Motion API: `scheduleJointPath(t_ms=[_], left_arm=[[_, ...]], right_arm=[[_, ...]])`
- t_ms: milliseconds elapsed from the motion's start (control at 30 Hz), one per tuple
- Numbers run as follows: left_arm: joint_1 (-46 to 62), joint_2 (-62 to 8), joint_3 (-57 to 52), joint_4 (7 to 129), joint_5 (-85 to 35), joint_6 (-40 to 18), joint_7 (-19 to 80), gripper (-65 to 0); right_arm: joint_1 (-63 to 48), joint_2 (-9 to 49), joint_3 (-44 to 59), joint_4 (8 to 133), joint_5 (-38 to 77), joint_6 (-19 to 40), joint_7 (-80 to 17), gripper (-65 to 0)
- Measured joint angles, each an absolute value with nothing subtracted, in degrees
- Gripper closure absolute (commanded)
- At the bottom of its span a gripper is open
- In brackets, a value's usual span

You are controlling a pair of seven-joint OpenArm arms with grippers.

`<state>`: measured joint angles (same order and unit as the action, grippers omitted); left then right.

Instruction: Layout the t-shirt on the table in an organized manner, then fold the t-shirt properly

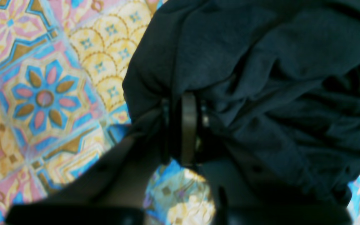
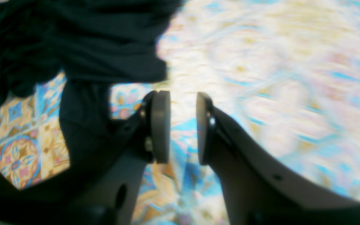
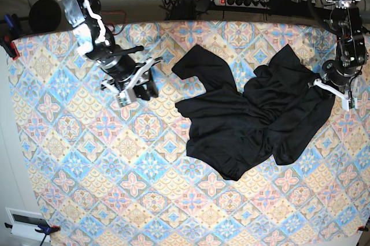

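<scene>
The black t-shirt (image 3: 248, 119) lies crumpled on the right half of the patterned table (image 3: 87, 159), one sleeve pointing to the back. My left gripper (image 3: 319, 83) is at the shirt's right edge. In the left wrist view its jaws (image 1: 188, 125) are pressed together with folds of the t-shirt (image 1: 261, 62) bunched around them. My right gripper (image 3: 149, 81) hovers over the bare table (image 2: 261, 93), left of the shirt and apart from it. It is open (image 2: 183, 125) with nothing between the pads, and the t-shirt (image 2: 73, 37) fills that view's upper left.
A power strip (image 3: 248, 0) and cables run behind the table's far edge. A black round object (image 3: 43, 15) sits at the back left corner. A white box (image 3: 26, 223) lies off the table's front left corner.
</scene>
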<state>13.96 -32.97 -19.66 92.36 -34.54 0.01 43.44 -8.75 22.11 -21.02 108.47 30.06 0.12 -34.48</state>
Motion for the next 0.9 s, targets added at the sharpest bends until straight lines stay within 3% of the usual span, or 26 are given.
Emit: scheduleJointPath(t_ms=[133, 233, 467, 600, 900], left_arm=[[16.88, -33.3, -19.77, 92.51, -34.54, 0.03, 43.44, -20.6], [19.05, -33.08, -19.81, 92.55, -35.03, 0.01, 43.51, -23.7], [22.26, -33.39, -19.79, 92.58, -44.95, 0.03, 43.22, -23.8], [23.0, -33.15, -19.81, 92.58, -45.98, 0.01, 43.27, -23.8], [23.2, -31.53, -19.81, 92.62, -45.89, 0.03, 43.33, -23.8]], right_arm=[[-1.17, 22.22, -27.88, 105.51, 30.5, 0.3, -33.98, -15.5], [5.54, 21.98, -30.89, 100.44, 30.44, 0.19, -34.11, -15.5], [15.46, 16.1, -33.43, 86.11, 30.48, 0.23, -34.54, -18.2], [19.97, 12.64, -33.41, 77.93, 30.2, -0.12, -36.16, -21.8], [23.24, 6.09, -33.41, 65.67, 30.06, 0.05, -36.32, -22.1]])
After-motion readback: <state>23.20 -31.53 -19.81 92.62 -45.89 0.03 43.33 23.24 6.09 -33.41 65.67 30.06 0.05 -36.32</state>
